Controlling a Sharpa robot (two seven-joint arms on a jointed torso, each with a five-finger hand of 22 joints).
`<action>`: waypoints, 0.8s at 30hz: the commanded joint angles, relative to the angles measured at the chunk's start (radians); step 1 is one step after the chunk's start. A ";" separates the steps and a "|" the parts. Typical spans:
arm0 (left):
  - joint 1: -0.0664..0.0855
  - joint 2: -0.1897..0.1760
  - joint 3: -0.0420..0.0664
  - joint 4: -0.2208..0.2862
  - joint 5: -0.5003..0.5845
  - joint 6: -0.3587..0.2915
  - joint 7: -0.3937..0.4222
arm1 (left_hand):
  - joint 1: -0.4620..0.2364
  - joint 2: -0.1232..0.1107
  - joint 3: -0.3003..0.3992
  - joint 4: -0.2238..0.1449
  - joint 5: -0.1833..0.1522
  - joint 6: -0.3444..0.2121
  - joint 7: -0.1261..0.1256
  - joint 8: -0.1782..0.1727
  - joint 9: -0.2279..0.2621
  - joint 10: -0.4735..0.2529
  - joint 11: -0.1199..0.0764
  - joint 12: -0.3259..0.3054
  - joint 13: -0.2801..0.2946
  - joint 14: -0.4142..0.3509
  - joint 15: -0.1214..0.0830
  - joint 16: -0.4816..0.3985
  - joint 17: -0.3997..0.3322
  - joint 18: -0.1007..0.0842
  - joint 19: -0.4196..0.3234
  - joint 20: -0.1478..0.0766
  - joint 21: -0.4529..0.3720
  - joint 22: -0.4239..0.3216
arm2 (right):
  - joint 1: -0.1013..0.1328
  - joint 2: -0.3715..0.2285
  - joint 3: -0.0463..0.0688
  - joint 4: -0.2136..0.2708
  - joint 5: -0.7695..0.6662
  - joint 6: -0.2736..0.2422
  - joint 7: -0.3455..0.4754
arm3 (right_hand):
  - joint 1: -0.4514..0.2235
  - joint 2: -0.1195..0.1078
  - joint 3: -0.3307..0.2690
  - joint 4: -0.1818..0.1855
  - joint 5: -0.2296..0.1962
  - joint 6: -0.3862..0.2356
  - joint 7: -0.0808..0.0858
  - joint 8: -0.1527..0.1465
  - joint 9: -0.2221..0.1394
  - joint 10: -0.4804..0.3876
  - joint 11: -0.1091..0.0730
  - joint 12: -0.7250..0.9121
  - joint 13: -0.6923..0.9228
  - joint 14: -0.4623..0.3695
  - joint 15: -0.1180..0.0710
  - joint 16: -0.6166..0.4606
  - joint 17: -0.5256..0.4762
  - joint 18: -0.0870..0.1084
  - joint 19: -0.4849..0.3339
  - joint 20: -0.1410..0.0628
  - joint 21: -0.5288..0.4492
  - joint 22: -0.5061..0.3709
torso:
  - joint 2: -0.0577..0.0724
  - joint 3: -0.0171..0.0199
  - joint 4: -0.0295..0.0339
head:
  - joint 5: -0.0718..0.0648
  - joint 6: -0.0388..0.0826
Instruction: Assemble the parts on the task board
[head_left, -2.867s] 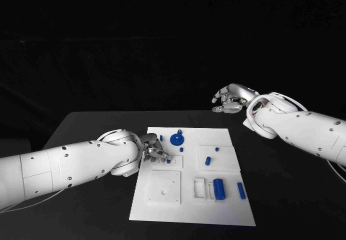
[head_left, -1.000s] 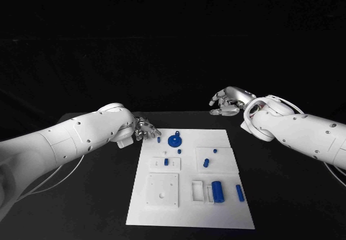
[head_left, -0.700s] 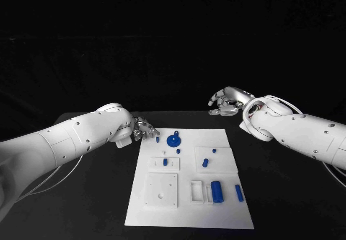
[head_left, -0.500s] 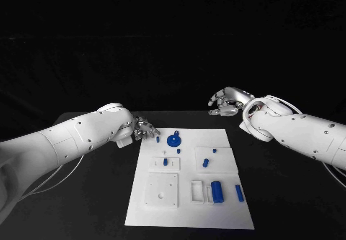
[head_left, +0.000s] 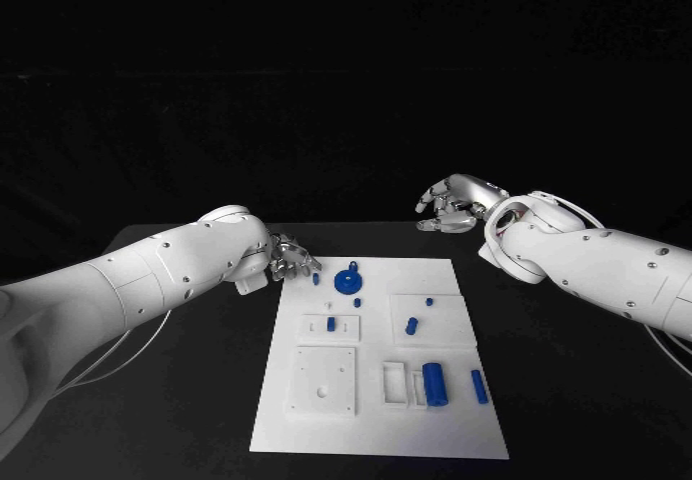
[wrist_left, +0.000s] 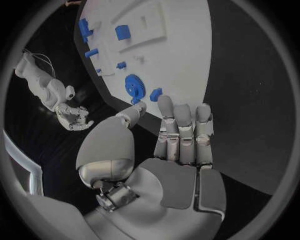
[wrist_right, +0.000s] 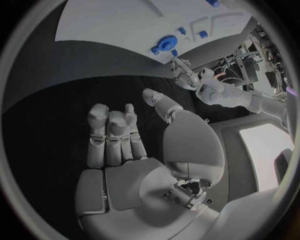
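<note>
Head view with both wrist views. The task board (head_left: 382, 400), a white plate, lies in the middle of the bench (head_left: 173, 380), its long axis running from the near edge toward the far edge. The blue parts sit in two groups: a gear (head_left: 349, 281) with a small peg (head_left: 317, 279) just beside it near the board's far-left corner, and a large cylinder (head_left: 434, 381) with a slimmer pin (head_left: 479, 386) toward the near-right corner. Between the groups, a short part (head_left: 332, 324) rests in a white holder, and another short piece (head_left: 413, 324) lies to its right.

The left hand (head_left: 289, 260) hangs just off the board's far-left corner, over bare bench. Its fingers (wrist_left: 181, 125) lie bent and side by side with the thumb set apart, holding nothing. In the left wrist view the fingertips point toward the gear and the peg, which lie directly ahead of them across the board's edge; no fingertip touches either part.

The right hand (head_left: 451, 205) is raised beyond the bench's far edge, well apart from the board. Its fingers (wrist_right: 112, 135) are likewise bent together, thumb out, and empty.

Judgement: the left hand is clearly the nearer to the gear group, so the coming reach probably falls to it. The deciding relation is the short gap between its fingertips and the peg at the board's far-left corner. The peg appears to stand upright, though it is too small to be sure.
</note>
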 joint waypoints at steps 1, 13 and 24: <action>-0.001 0.009 0.001 -0.005 0.005 0.024 0.013 | -0.002 0.013 -0.005 -0.004 -0.005 0.001 0.002 0.006 -0.001 -0.006 -0.001 0.003 0.001 -0.001 -0.003 0.004 -0.001 -0.007 -0.004 -0.139 -0.003 0.001 | 0.001 0.002 0.001 0.002 -0.007 0.004 0.007 | 0.001 -0.007 -0.001 0.005 0.003 -0.001 0.007 -0.003 -0.001 -0.002 0.001 0.000 -0.001 -0.003 -0.004 -0.005 -0.001 0.053 0.000 -0.005 -0.003 0.013 | 0.000 0.0002 -0.0001 | 0.000 0.000; -0.008 0.018 0.000 -0.028 0.005 0.041 0.012 | 0.002 0.024 -0.012 -0.018 -0.005 0.000 0.002 0.008 -0.002 -0.007 -0.001 0.003 0.003 -0.002 -0.003 0.006 -0.003 -0.007 -0.004 -0.138 -0.004 0.003 | 0.001 0.003 0.001 0.003 -0.007 0.005 0.007 | 0.002 -0.007 -0.001 0.005 0.004 -0.001 0.007 -0.003 -0.001 -0.002 0.001 0.000 -0.001 -0.003 -0.004 -0.004 -0.001 0.053 0.000 -0.005 -0.003 0.013 | 0.001 -0.0001 -0.0007 | -0.002 -0.004; -0.013 0.023 0.000 -0.030 0.005 0.050 0.016 | 0.003 0.028 -0.014 -0.023 -0.005 -0.001 0.002 0.008 -0.002 -0.008 -0.001 0.003 0.003 -0.003 -0.003 0.006 -0.004 -0.008 -0.005 -0.138 -0.005 0.004 | 0.001 0.005 0.001 0.004 -0.007 0.005 0.006 | 0.002 -0.007 -0.001 0.005 0.004 -0.001 0.007 -0.003 -0.001 -0.002 0.001 0.000 -0.002 -0.003 -0.004 -0.004 -0.001 0.053 0.001 -0.005 -0.003 0.013 | 0.000 -0.0007 0.0004 | -0.002 -0.004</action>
